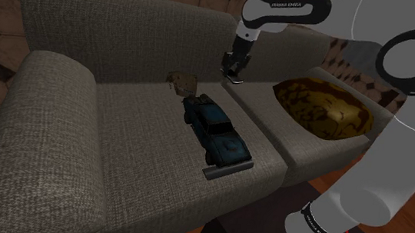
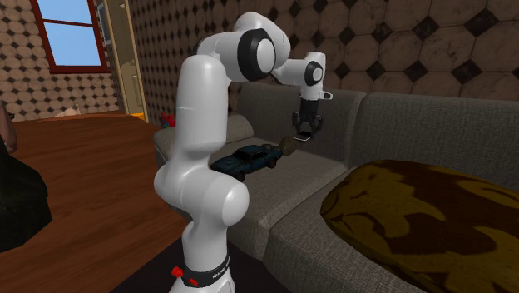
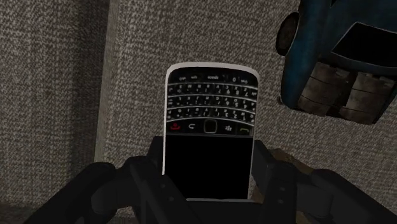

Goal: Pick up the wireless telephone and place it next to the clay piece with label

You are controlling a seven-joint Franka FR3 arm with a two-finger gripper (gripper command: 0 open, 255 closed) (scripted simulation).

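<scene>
Jaws closed on the black, silver-rimmed keypad phone point(image 3: 210, 108), the black gripper point(image 1: 233, 75) holds it above the grey fabric sofa point(image 1: 119, 135) seat's rear edge, ready for carrying.

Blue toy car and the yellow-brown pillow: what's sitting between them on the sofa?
Nothing. In the shoulder view, just bare grey sofa seat, with its seam, runs between the blue toy car and the yellow-brown pillow.

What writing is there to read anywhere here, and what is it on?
"FRANKA EMIKA": on the arm, near its top.
The band at the arm's base: lettering too small to read.
The phone: key markings too blurred to read.
The clay piece: label unreadable.
</scene>
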